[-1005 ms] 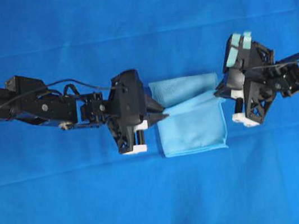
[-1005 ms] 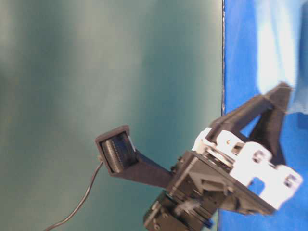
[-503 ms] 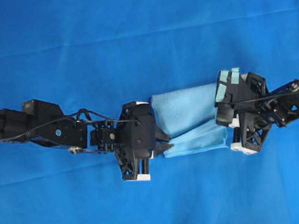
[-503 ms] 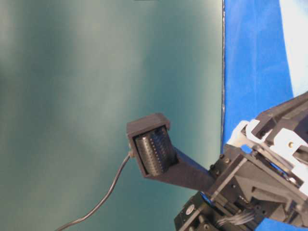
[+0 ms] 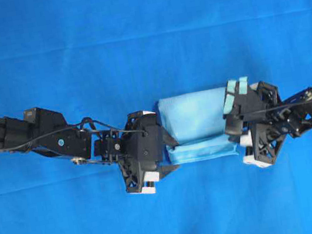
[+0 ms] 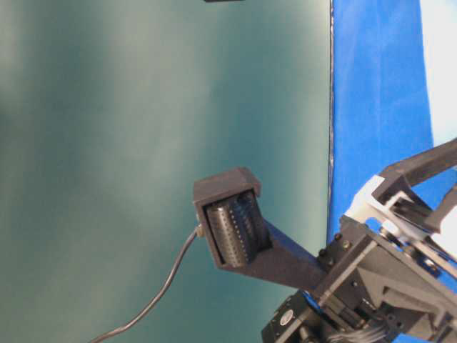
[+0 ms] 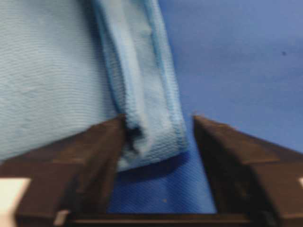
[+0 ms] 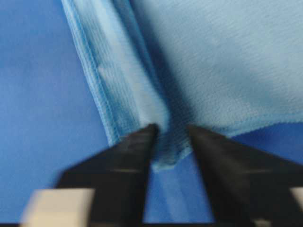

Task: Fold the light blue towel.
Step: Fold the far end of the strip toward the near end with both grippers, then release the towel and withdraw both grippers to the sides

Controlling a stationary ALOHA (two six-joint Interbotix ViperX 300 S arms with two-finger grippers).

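While folded on blue worktop (image 5: 141,24): light blue towel (image 5: 195,122). Left hand (image 7: 158,137) parted, straddling hem corner. Right hand (image 8: 170,137) slightly parted around opposite corner.

The towel (image 5: 196,124) lies near the middle of the blue table cover (image 5: 141,24) as a folded rectangle, wider than tall, with a crease running across it near its lower edge and a narrow band of cloth below that crease. The left arm reaches in from the left edge, and the left gripper (image 5: 163,154) sits at the towel's lower left corner, touching it. The right arm comes in from the right edge, and the right gripper (image 5: 236,134) meets the towel's right edge near the lower corner. Whether either gripper's jaws are closed cannot be told from above.
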